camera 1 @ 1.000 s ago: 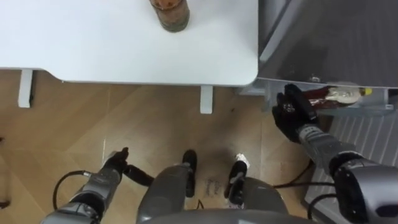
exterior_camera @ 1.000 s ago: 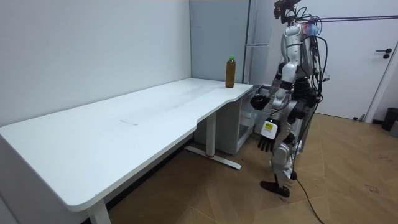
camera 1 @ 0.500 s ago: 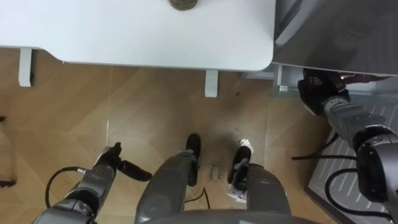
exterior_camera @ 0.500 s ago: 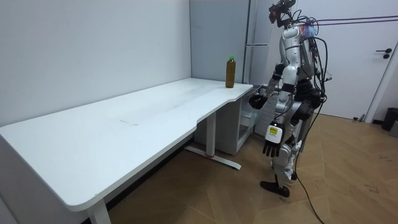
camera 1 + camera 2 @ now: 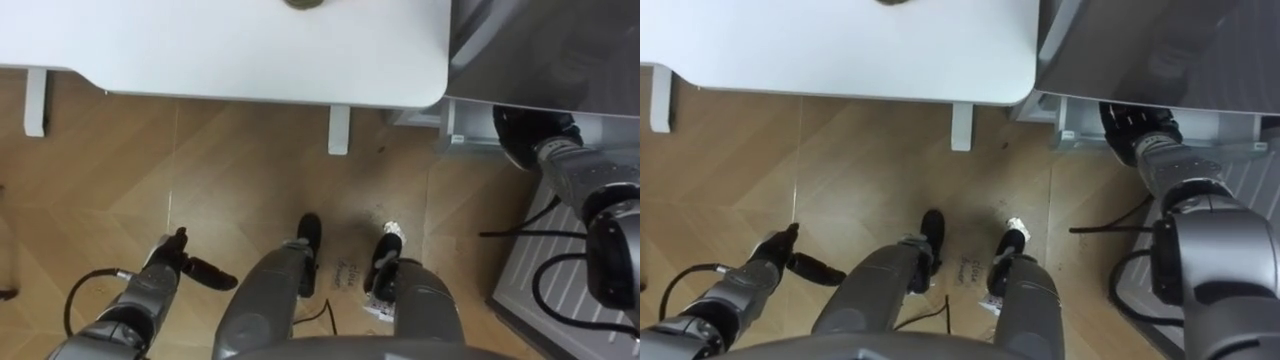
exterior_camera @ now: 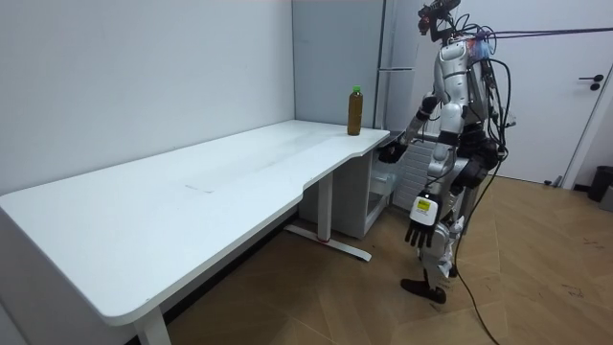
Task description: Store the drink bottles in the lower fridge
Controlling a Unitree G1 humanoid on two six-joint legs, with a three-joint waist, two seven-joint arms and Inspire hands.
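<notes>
We stand at the end of the white bench (image 5: 200, 50), next to the grey fridge (image 5: 560, 50). Our right hand (image 5: 1132, 123) is reaching into its lower opening, and we cannot tell how the fingers are set. Our left hand (image 5: 167, 262) hangs at our side, fingers relaxed and holding nothing. A brown drink bottle (image 6: 354, 110) stands upright on the bench corner nearest the fridge.

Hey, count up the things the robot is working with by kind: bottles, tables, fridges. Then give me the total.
bottle: 2
table: 1
fridge: 1
Total: 4
</notes>
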